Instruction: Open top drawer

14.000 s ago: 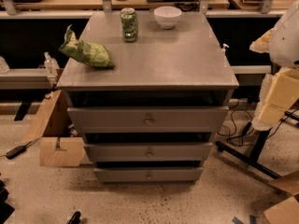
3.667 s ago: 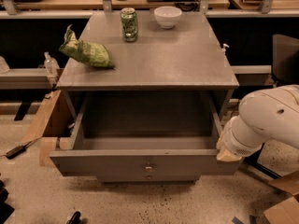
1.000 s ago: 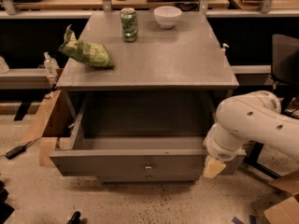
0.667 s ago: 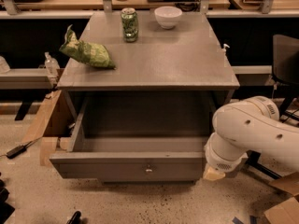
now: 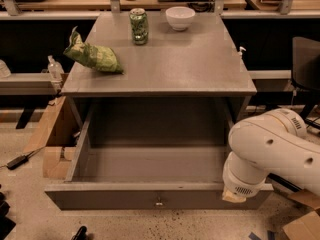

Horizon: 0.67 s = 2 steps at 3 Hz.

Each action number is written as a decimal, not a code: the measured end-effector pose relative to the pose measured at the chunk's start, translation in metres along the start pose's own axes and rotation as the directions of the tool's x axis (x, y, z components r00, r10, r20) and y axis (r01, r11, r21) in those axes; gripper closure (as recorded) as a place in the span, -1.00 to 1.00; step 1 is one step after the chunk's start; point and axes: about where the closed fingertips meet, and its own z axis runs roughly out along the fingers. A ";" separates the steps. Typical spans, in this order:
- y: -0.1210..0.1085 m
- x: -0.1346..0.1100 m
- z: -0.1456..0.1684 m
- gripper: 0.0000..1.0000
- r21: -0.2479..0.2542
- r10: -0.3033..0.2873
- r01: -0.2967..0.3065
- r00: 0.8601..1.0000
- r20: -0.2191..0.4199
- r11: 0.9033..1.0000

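Top drawer point(image 5: 115, 198) stands pulled well out of the cabinet point(image 5: 160, 69) toward the camera. Its box faces up, and its grey front runs left to right along the lower frame, with the knob point(image 5: 159, 202) at centre. The gripper point(image 5: 233, 196) sits at the front's right end; we cannot tell whether it touches, nor whether it is spread or closed. The white arm point(image 5: 272, 149) covers the drawer's right front corner and is cut off at the right edge.

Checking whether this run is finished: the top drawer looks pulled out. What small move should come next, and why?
Probably a short retreat of the tool away from the top drawer. It already stands far out, its inside showing, and the tool sits at its front right corner, off the centre knob.
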 end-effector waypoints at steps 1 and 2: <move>0.004 0.001 -0.003 0.46 -0.001 0.006 -0.006 1.000 -0.007 1.000; 0.005 0.001 -0.003 0.00 -0.001 0.006 -0.006 1.000 -0.007 1.000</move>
